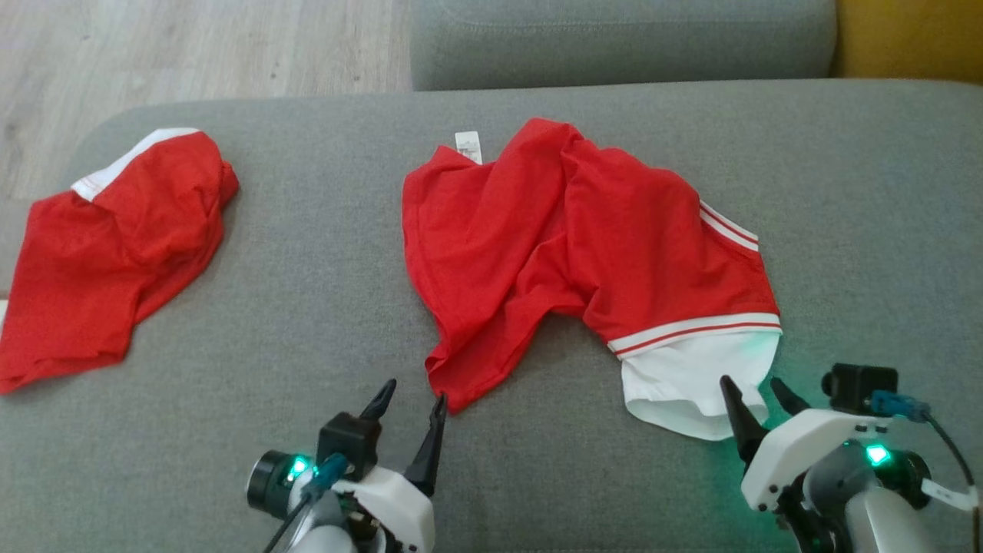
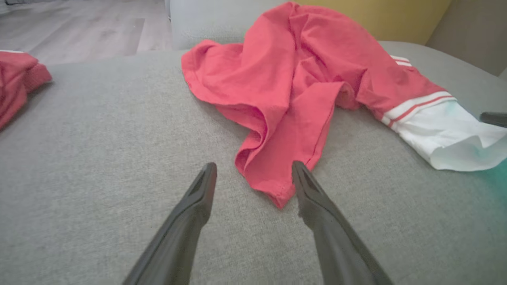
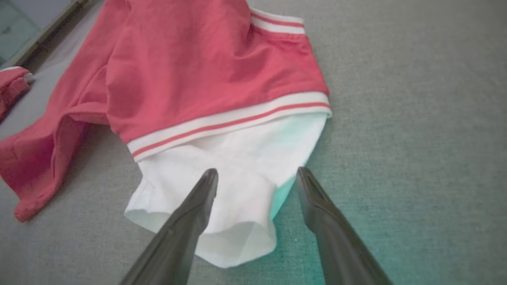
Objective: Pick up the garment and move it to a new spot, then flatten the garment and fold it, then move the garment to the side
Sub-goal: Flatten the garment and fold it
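Grey fabric sofa seat point(image 1: 322, 307) under red garment point(image 1: 553, 230), wood floor point(image 1: 192, 54) beyond.

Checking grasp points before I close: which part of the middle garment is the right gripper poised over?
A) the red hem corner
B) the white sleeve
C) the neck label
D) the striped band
B: in the right wrist view, the right gripper has its open fingers either side of the white sleeve.

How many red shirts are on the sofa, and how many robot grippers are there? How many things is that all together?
Red shirts: 2, the middle shirt and the left shirt
Grippers: 2, the left gripper and the right gripper, both open
Total: 4
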You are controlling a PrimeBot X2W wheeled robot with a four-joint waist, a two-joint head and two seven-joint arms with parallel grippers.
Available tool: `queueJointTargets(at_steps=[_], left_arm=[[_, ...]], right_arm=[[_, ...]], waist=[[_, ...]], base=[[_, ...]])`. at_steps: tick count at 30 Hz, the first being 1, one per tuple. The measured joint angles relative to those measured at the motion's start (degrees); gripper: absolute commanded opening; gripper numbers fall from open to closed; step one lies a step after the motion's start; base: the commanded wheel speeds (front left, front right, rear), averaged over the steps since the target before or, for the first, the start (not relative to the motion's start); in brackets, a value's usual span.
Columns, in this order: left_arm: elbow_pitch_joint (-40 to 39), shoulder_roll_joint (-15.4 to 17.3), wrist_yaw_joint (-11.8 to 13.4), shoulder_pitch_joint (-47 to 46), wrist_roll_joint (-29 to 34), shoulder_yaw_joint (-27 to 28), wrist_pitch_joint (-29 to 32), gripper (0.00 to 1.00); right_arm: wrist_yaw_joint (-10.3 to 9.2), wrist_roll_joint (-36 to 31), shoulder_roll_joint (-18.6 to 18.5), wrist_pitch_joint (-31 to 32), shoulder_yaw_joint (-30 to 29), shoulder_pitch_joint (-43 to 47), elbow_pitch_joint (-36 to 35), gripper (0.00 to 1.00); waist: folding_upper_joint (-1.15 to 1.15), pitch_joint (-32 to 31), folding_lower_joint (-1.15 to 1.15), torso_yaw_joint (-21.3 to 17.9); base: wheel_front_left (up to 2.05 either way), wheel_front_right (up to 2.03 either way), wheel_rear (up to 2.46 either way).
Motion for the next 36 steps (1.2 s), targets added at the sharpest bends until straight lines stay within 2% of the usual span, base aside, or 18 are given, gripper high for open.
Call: queueJointTargets(at_steps=[11, 24, 26, 28, 30, 31, 32, 33, 34, 35, 36], left_arm=[[7.67, -0.12, -0.01, -6.75, -2.53, -5.22, 0.01, 1.0], [8.66, -0.16, 1.01, -8.65, -5.47, -10.6, 3.67, 1.0], [9.44, -0.14, 1.51, -9.89, -5.47, -10.61, 3.69, 1.0], [10.44, -0.15, 1.52, -11.21, -5.47, -10.63, 4.15, 1.0], [11.6, -0.15, 1.48, -12.09, -5.47, -10.8, 4.8, 1.0], [11.91, -0.16, 1.47, -12.27, -5.47, -10.88, 4.98, 1.0], [12.29, -0.16, 1.42, -12.52, -5.46, -11.02, 5.09, 0.82], [12.62, -0.16, 1.41, -12.74, -5.47, -11.15, 5.12, 0.47], [12.91, -0.16, 1.36, -12.89, -5.47, -11.2, 5.11, 0.26], [13.27, -0.13, 1.32, -13.06, -5.47, -11.21, 5.11, 0.0], [13.67, -0.07, 0.99, -13.24, -5.47, -11.23, 5.08, 0.0]], right_arm=[[0.0, -1.13, -0.02, 2.19, 0.57, 0.38, -2.07, 1.0], [0.0, -1.21, -0.02, 2.96, 0.8, 0.37, -3.42, 1.0], [0.0, -1.2, -0.02, 3.32, 1.01, 0.37, -3.46, 0.96], [0.0, -1.2, -0.02, 3.67, 1.31, 0.35, -3.45, 0.84], [0.0, -1.0, -0.02, 4.15, 1.75, 0.35, -3.42, 0.79], [0.0, -1.0, -0.02, 4.21, 1.97, 0.36, -3.36, 0.72], [0.0, -1.0, -0.02, 4.44, 2.1, 0.35, -3.37, 0.5], [0.0, -0.99, -0.02, 4.6, 2.16, 0.34, -3.38, 0.31], [0.0, -0.86, -0.02, 4.6, 2.19, 0.35, -3.38, 0.0], [0.0, -0.27, -0.02, 4.53, 2.12, 0.35, -3.38, 0.0], [0.0, 0.56, -0.02, 4.33, 2.03, 0.35, -3.39, 0.0]], waist=[[0.0, 3.16, 0.0, -0.98], [0.0, 5.07, 0.0, -1.99], [0.0, 5.41, 0.0, -2.12], [0.0, 5.68, 0.0, -2.36], [0.0, 5.87, 0.0, -2.61], [0.0, 5.95, 0.0, -2.71], [0.0, 6.03, 0.0, -2.79], [0.0, 6.08, 0.0, -2.84], [0.0, 6.05, 0.0, -2.86], [0.0, 5.97, 0.0, -2.87], [0.0, 5.82, 0.0, -2.88]], base=[[0.0, 0.0, 0.0], [0.0, 0.0, 0.0], [0.0, 0.0, 0.0], [0.0, 0.0, 0.0], [0.0, 0.0, 0.0], [0.0, 0.0, 0.0], [0.0, 0.0, 0.0], [0.0, 0.0, 0.0], [0.0, 0.0, 0.0], [0.0, 0.0, 0.0], [0.0, 0.0, 0.0]])
